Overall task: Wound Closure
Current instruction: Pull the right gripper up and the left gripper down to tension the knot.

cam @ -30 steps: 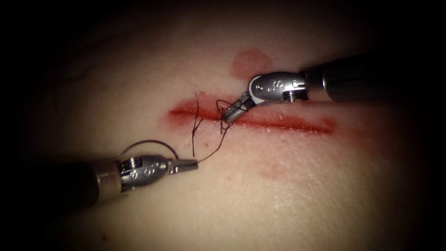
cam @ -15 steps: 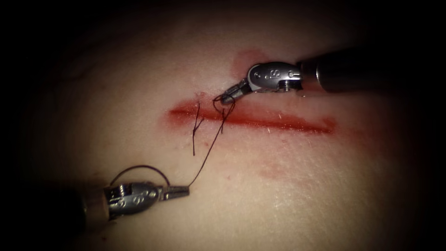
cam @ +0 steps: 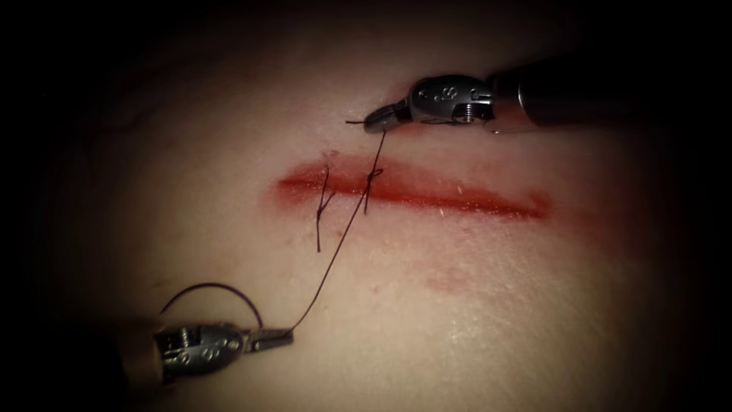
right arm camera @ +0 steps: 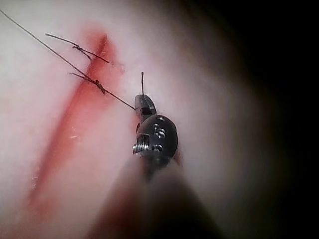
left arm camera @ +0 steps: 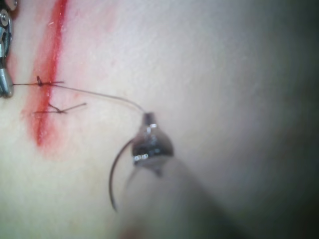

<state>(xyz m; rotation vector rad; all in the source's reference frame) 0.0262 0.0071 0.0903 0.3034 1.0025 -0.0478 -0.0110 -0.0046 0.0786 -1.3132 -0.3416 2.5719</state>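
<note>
Pulling apart over the last second: right tool (cam: 375, 120) risen above the cut (cam: 412, 191), jaws pinching the thread's short end; left tool (cam: 282, 336) drawn lower left, jaws pinching thread (cam: 335, 244) near the needle (cam: 210, 294), free of the tissue (cam: 496, 320). Strand taut, knot (cam: 372, 176) cinched onto the cut beside a finished stitch (cam: 323, 204). Bare tissue open on every side.

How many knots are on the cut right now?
2. One finished knot with cut ends sits near the cut's left end. A second knot, just right of it, has thread running to the left tool and right tool.
</note>
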